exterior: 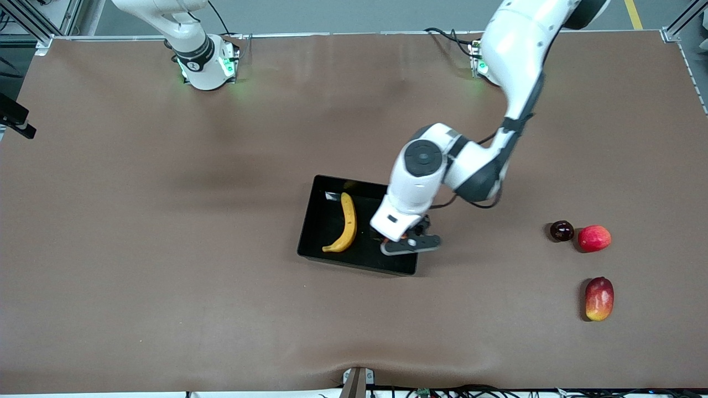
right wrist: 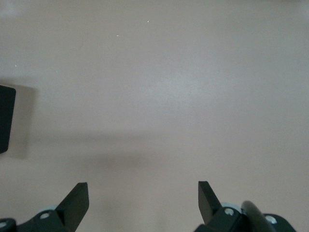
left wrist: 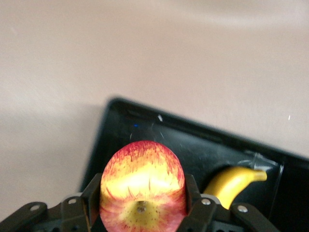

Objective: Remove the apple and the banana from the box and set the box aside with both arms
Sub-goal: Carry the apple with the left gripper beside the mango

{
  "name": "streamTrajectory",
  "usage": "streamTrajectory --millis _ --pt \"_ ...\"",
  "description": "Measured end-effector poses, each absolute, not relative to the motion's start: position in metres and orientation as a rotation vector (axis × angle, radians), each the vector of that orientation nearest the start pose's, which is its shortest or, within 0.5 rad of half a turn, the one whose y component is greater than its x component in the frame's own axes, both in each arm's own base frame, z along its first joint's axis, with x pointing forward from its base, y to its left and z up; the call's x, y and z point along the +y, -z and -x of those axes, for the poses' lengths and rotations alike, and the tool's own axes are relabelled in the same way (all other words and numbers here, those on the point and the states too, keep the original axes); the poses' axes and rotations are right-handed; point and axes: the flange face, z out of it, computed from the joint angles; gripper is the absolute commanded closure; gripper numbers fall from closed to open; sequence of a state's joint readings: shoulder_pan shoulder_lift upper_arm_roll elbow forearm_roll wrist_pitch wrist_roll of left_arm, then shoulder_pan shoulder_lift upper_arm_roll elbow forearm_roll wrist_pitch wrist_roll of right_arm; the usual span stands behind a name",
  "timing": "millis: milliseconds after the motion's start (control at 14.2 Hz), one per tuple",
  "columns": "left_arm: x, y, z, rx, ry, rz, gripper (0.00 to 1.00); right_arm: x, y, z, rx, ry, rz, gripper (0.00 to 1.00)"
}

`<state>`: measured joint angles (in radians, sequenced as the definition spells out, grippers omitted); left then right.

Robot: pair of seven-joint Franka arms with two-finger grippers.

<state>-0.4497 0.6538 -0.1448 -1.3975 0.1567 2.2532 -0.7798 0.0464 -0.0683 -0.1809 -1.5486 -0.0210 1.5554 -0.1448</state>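
My left gripper [left wrist: 142,184] is shut on the apple [left wrist: 142,169], red with yellow streaks, one finger on each side of it. In the front view this gripper [exterior: 407,242] hangs over the black box [exterior: 311,221], at the box's end toward the left arm. The yellow banana [exterior: 347,224] lies inside the box, and its tip [left wrist: 234,180] shows past the apple in the left wrist view. My right gripper [right wrist: 143,195] is open over bare brown table with nothing between its fingers. It is out of the front view. A corner of the box [right wrist: 6,118] shows at the edge of the right wrist view.
Toward the left arm's end of the table lie a dark maroon round fruit [exterior: 562,230], a red round fruit [exterior: 594,238] beside it, and an elongated red-yellow mango [exterior: 599,298] nearer the front camera. The left arm's wrist [exterior: 442,166] hangs above the box.
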Motion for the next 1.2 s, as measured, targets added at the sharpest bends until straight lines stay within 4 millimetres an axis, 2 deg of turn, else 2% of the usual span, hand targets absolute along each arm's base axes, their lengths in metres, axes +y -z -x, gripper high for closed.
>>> streamTrajectory --millis 212,494,706,918,1059,1201 --pt "-0.334 -0.366 -0.661 -0.203 0.321 3.189 1.00 -0.078 -0.670 -0.526 -0.014 0.115 3.158 0.00" --pt "-0.246 -0.359 -0.694 -0.136 0.289 3.151 1.00 -0.078 -0.670 -0.526 -0.014 0.117 3.159 0.00" --pt "-0.182 -0.337 -0.709 -0.033 0.229 3.127 1.00 -0.078 -0.671 -0.526 -0.014 0.118 3.159 0.00" --pt "-0.125 -0.302 -0.718 0.034 0.144 3.112 1.00 -0.078 -0.671 -0.526 -0.014 0.118 3.159 0.00" --pt "-0.093 -0.279 -0.721 0.076 0.091 3.108 1.00 -0.078 -0.671 -0.526 -0.014 0.118 3.159 0.00" --pt "-0.073 -0.260 -0.721 0.107 0.045 3.107 1.00 -0.078 -0.671 -0.526 -0.014 0.118 3.159 0.00"
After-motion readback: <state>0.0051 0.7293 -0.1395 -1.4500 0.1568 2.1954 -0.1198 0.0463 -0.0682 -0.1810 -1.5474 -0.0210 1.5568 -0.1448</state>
